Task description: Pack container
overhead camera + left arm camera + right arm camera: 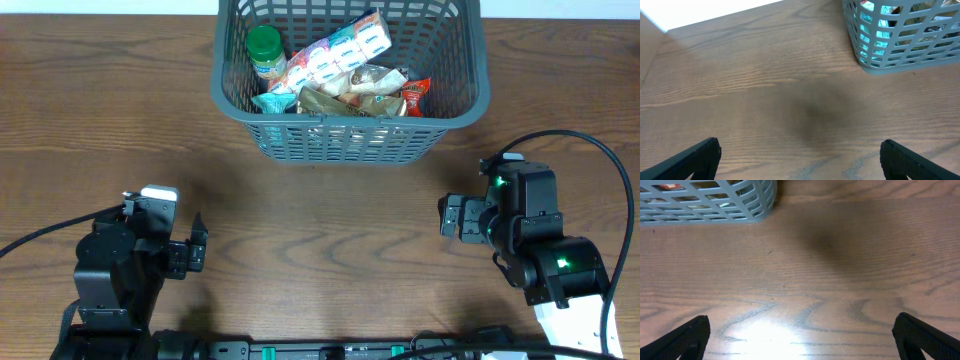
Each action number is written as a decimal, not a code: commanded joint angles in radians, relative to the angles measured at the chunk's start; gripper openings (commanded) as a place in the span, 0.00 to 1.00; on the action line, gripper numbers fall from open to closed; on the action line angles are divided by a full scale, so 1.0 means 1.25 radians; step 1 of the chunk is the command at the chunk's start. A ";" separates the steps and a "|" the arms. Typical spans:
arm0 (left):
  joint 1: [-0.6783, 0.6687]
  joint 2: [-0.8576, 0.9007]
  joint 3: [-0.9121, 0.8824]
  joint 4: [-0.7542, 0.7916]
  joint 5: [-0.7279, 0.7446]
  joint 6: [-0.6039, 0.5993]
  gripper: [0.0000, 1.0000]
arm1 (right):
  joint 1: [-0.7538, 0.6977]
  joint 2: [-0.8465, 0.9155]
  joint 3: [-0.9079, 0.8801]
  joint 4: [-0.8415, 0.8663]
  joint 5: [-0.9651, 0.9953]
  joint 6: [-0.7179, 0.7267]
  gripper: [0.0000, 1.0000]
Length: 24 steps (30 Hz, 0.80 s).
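Note:
The container [346, 140] is a dark grey lattice basket at the top middle of the table. It holds a green-lidded jar [265, 52], a long pastel packet [338, 52], a tan pouch [350, 98], a red packet [415, 96] and a teal packet [273, 101]. The basket's corner shows in the left wrist view [900, 55] and in the right wrist view [715, 207]. My left gripper [196, 247] [800, 160] is open and empty over bare wood at the lower left. My right gripper [450, 215] [801, 337] is open and empty at the right.
The wooden table [320, 220] runs across the view between the arms. Black cables [590, 150] loop by the right arm and trail off left [40, 238]. A dark bar [330, 350] lies along the front edge.

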 commanded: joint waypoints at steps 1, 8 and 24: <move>0.001 -0.001 -0.002 -0.002 0.008 0.006 0.99 | 0.008 -0.005 -0.003 0.001 0.010 0.012 0.99; 0.001 0.000 -0.002 -0.002 0.008 0.006 0.99 | 0.008 -0.005 -0.003 0.001 0.010 0.012 0.99; 0.001 -0.001 -0.002 -0.002 0.008 0.006 0.98 | -0.007 -0.301 -0.157 0.081 0.022 -0.042 0.99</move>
